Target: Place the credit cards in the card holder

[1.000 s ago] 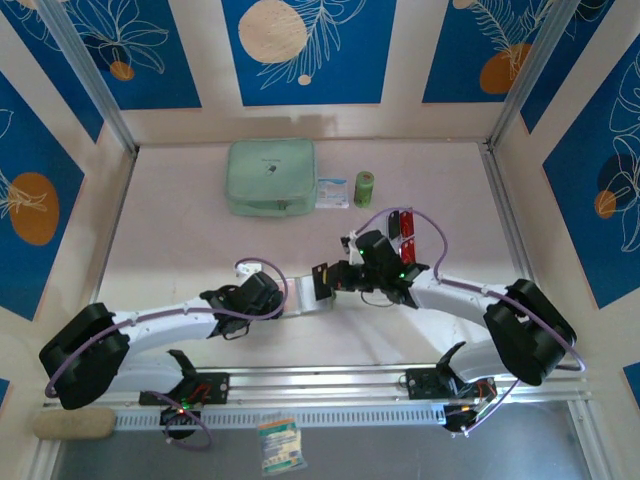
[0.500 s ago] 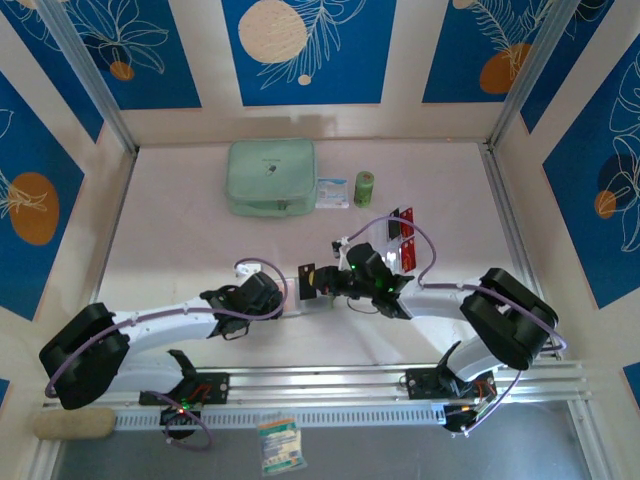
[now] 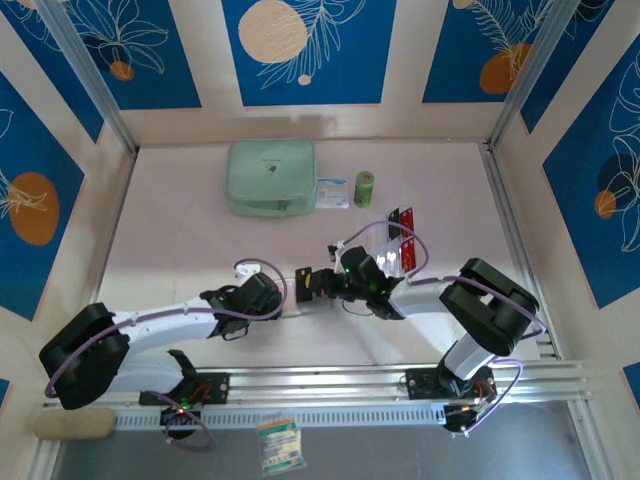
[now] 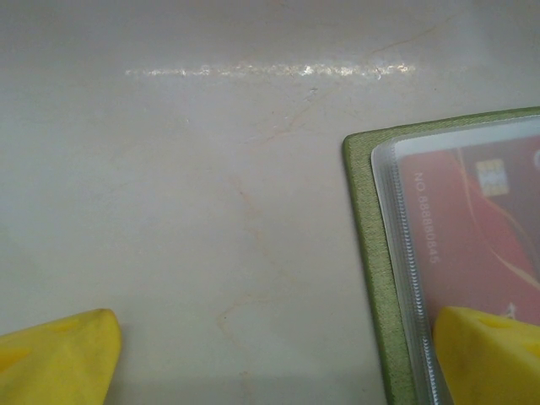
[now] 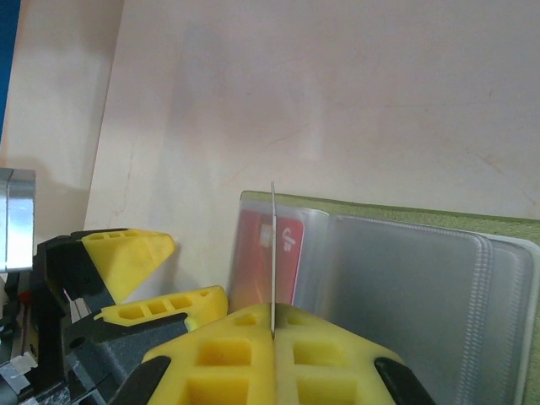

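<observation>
Since a second earlier my right gripper (image 5: 272,327) had slid left, clamped on a credit card (image 5: 272,245) held edge-on at the open card holder (image 4: 364,253) on the table (image 4: 211,169). My left gripper (image 4: 274,359) stayed spread wide, resting on it.

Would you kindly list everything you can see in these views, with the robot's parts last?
Zip pouch: one, mint green, far centre of table.
Small packet: one, white-blue, right of the pouch.
Cylinder: one, green, beside the packet.
Racked cards: at least two, red, right of centre.
Card holder: one, olive green, open, between the grippers.
Sleeved card: one, red, in the holder's clear sleeve.
Held card: one, edge-on, colour unclear, in the right gripper.
Left gripper: yellow fingers, open, straddling the holder's edge.
Right gripper: yellow fingers, shut on the held card.
</observation>
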You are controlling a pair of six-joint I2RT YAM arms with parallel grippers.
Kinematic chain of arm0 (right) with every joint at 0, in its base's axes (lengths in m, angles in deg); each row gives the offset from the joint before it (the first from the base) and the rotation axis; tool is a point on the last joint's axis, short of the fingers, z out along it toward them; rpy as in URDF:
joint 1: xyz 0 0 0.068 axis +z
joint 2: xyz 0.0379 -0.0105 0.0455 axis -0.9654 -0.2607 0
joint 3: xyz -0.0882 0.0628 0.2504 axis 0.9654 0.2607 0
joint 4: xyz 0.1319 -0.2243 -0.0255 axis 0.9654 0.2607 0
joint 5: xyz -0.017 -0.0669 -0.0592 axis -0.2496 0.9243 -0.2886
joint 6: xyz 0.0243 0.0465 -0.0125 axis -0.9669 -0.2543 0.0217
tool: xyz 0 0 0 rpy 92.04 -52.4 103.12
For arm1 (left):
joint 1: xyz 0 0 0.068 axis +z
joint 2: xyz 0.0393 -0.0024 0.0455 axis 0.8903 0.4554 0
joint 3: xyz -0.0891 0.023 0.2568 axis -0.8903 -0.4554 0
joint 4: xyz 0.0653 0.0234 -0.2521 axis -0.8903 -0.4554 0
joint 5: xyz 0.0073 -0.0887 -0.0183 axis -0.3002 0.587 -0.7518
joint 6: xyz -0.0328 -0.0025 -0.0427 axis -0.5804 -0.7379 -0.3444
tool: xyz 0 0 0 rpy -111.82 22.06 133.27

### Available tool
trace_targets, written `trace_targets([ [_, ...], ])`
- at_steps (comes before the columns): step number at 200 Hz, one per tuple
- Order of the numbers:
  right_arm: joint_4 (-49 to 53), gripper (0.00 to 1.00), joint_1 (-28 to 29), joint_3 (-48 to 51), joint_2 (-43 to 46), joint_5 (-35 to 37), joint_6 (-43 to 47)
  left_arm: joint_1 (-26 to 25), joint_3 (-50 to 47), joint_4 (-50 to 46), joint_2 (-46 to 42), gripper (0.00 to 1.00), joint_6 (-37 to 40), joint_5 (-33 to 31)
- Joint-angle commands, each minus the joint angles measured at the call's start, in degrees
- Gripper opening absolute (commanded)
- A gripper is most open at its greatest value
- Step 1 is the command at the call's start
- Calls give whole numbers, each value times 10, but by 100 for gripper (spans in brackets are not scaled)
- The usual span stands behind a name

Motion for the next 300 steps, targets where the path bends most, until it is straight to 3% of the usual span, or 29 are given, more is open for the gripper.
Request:
trace_targets([
  [1, -29, 0, 4, 10, -9, 11, -6, 4, 7, -18, -3, 95, -3, -15],
  [300, -88, 0, 6, 24, -62, -8, -40, 4, 13, -18, -10, 95, -3, -13],
])
